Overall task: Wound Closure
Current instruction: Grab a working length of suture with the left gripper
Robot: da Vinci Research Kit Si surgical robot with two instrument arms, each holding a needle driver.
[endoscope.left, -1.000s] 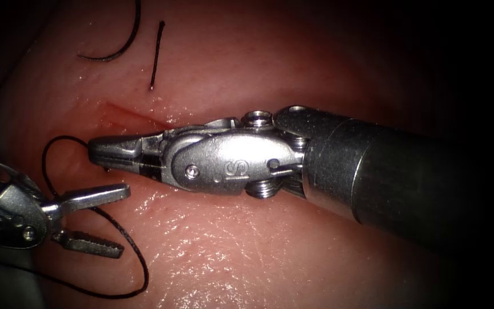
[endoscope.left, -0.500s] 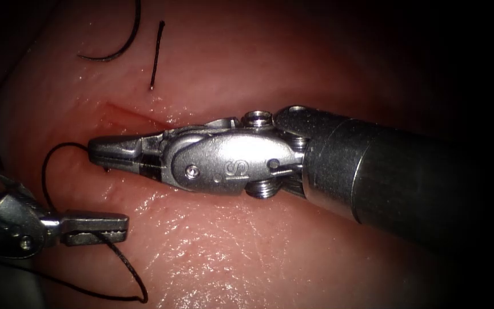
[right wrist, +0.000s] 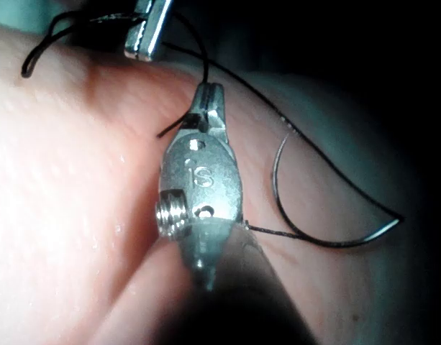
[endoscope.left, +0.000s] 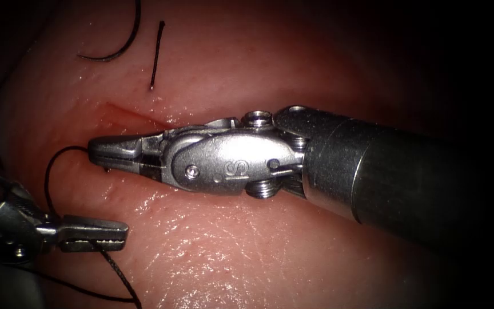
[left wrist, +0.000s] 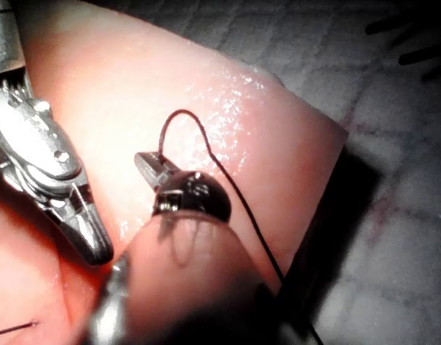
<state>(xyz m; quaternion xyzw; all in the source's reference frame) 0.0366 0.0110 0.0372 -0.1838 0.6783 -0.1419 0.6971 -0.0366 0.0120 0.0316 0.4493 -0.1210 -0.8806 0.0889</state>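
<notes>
My right tool [endoscope.left: 99, 152] lies across the cut [endoscope.left: 128, 113] in the tissue [endoscope.left: 247, 252], its jaws shut on the black thread [endoscope.left: 52, 171] near a short tail. The thread loops left and down to my left tool [endoscope.left: 95, 234], whose jaws are shut on it lower left of the cut. In the left wrist view the left jaws [left wrist: 152, 169] grip the thread [left wrist: 227, 180]. In the right wrist view the right jaws [right wrist: 209, 97] hold thread, and the curved needle [right wrist: 299, 228] lies free on the tissue, held by neither tool.
A dark curved arc [endoscope.left: 122, 47] lies on the tissue at the top left, beside a short straight thread end [endoscope.left: 156, 54] standing out of the tissue. Red fluid lines the cut. The tissue's edge [left wrist: 328, 144] drops to a grey mat.
My left tool's jaws, open a second ago, have shut on the thread and moved slightly down and left, drawing the loop with them. The right tool has not moved.
</notes>
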